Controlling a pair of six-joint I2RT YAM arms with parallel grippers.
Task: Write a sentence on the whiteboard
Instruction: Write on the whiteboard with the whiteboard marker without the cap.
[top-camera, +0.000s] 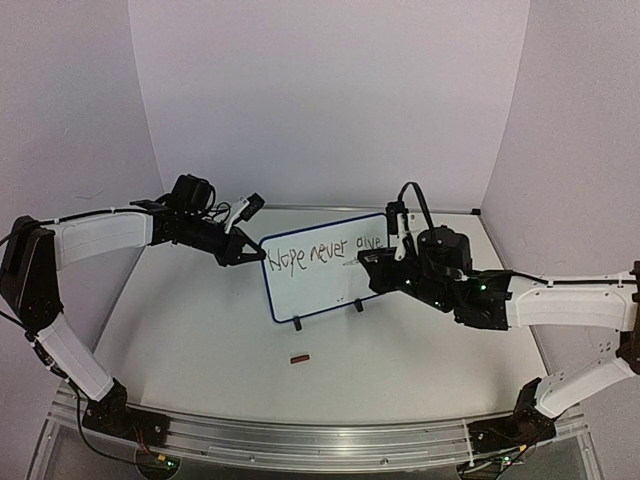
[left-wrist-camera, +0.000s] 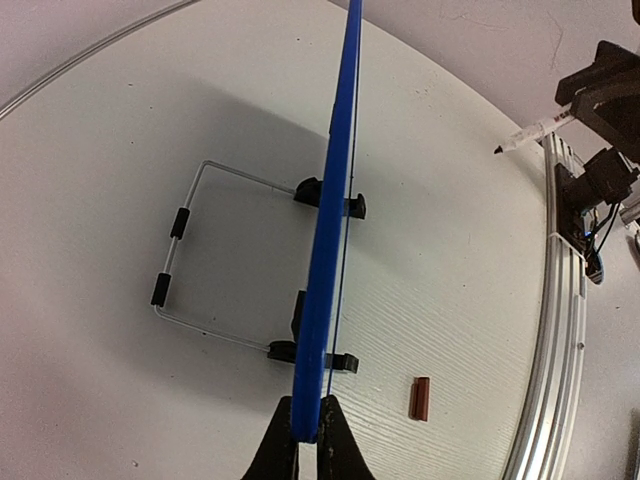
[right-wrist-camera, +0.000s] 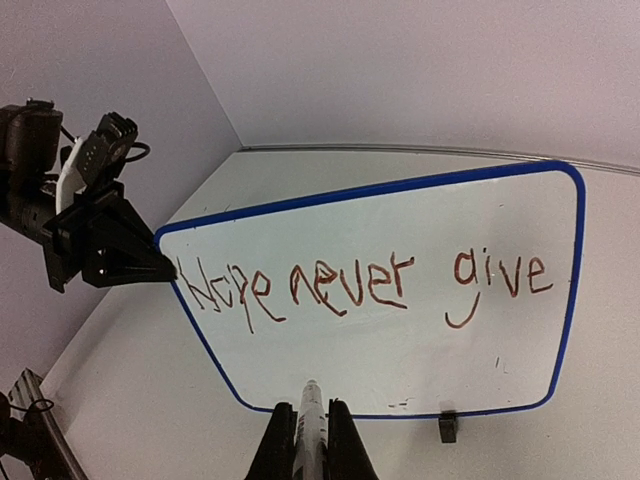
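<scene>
Surface: white table (top-camera: 200, 340) enclosed by pale curved walls (top-camera: 330, 100); metal rail (top-camera: 320, 440) along near edge.
Mid-table: whiteboard (top-camera: 315, 290) upright on wire stand (left-wrist-camera: 180, 250), blue frame, well apart from walls and rail.
Upper face: sentence (top-camera: 325, 252) reads "Nope never give", one line.
Board's left edge: left gripper (top-camera: 250, 250) clamped on frame.
Board's right side: right gripper (right-wrist-camera: 310, 425) closed around marker (left-wrist-camera: 530, 133), tip facing board, gap visible.
Between board and rail: small brown piece (top-camera: 298, 358), apart from both.

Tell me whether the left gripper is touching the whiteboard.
Touching. The left wrist view shows the left gripper shut on the whiteboard, a finger pressed against each side of its blue frame, no gap.
</scene>
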